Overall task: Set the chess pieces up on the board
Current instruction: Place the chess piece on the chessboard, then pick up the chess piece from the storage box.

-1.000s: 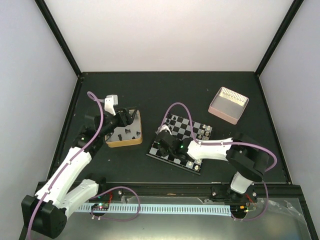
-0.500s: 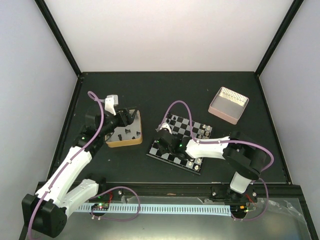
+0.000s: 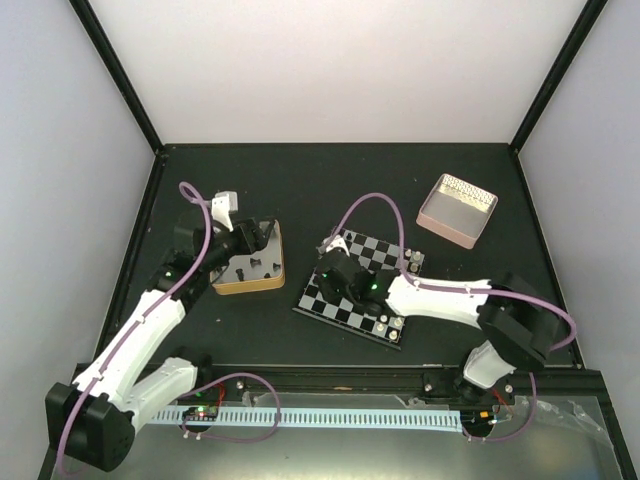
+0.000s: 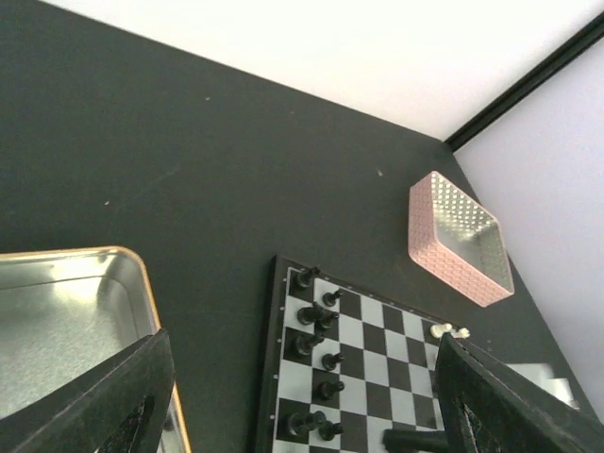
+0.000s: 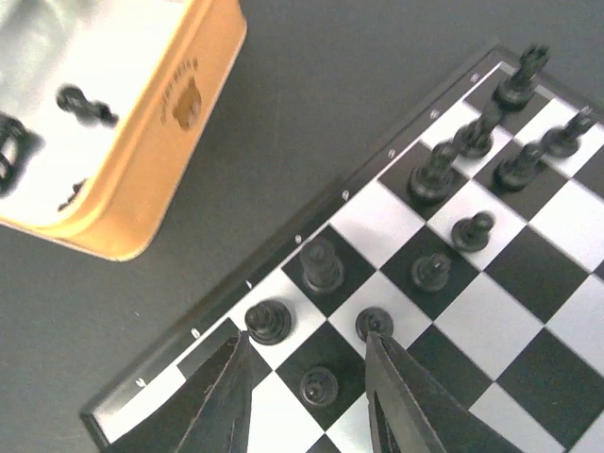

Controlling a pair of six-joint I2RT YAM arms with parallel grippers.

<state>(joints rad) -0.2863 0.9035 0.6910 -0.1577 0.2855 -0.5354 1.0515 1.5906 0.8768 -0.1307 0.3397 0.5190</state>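
The right gripper (image 5: 302, 351) hangs low over the board (image 5: 373, 219), at the board's corner nearest the tin (image 5: 165, 127). Its jaws are partly open and hold nothing. One small pawn (image 5: 319, 385) stands between the two fingers (image 5: 222, 401), and it seems apart from both. It sits in the second row from the board's rim, a little in from the end. Other chess pieces (image 5: 322, 265) stand in two rows along that same rim. A few more lie in the tin, just off the board's left side. The left gripper (image 4: 304, 338) hovers above the tin w/ jaws wide and empty.

The step in hand is prob. setting this pawn on its square. To do it well, the R arm should rise straight up w/o sideways drift, because the neighbours are very near. This holds esp. for the piece in the rim row, just beside one finger. The pawn should stay upright & centred in its square. If it leans, a soft re-grip is better than a push.
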